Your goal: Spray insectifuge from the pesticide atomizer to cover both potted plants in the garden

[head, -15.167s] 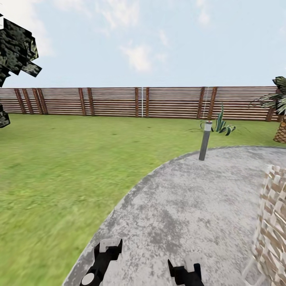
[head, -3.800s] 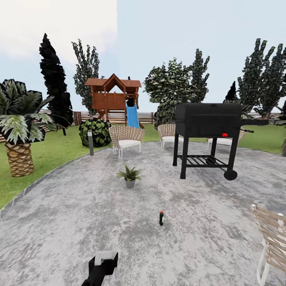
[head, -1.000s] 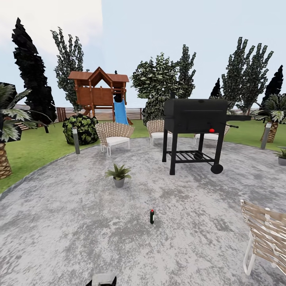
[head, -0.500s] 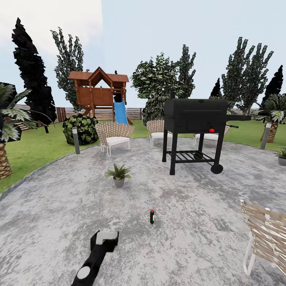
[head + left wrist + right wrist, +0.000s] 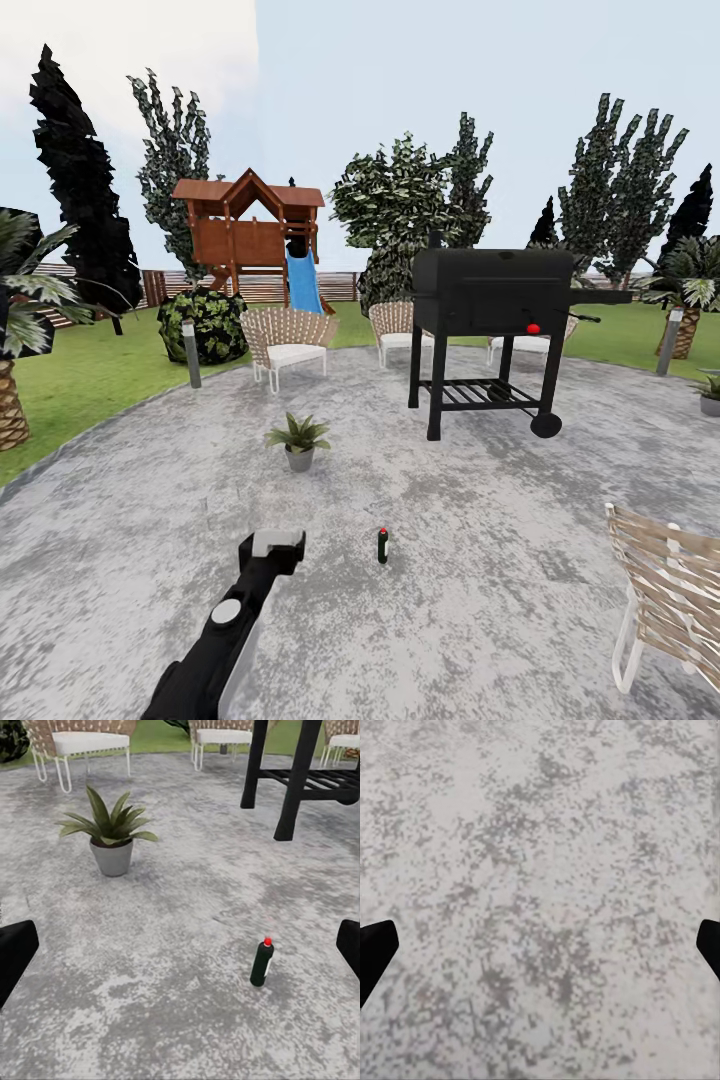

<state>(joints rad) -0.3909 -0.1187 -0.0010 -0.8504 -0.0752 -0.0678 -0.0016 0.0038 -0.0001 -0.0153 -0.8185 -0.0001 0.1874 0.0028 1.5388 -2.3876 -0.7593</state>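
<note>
The pesticide atomizer [image 5: 382, 545], a slim dark-green bottle with a red-dotted top, stands upright on the grey paved patio [image 5: 480, 520]. My left gripper [image 5: 277, 546] hovers to its left, a short way off; in the left wrist view the gripper [image 5: 180, 952] is open, its dark fingertips [image 5: 15, 956] at the frame edges and the atomizer [image 5: 262, 963] ahead between them. One potted plant [image 5: 298, 441] [image 5: 111, 832] sits farther back on the patio; another potted plant [image 5: 710, 392] is at the far right edge. My right gripper [image 5: 540, 949] is open over bare paving.
A black grill [image 5: 495, 300] stands behind the atomizer. Wicker chairs sit at the back [image 5: 290, 342] and at the near right [image 5: 665, 590]. Grey bollard lamps [image 5: 190, 352] mark the patio rim. A palm [image 5: 12, 330] and a wooden playhouse with a blue slide [image 5: 250, 235] are on the lawn.
My left arm has risen and reached forward over the patio, ending left of the atomizer. The view itself and the other things have held still over the last second.
</note>
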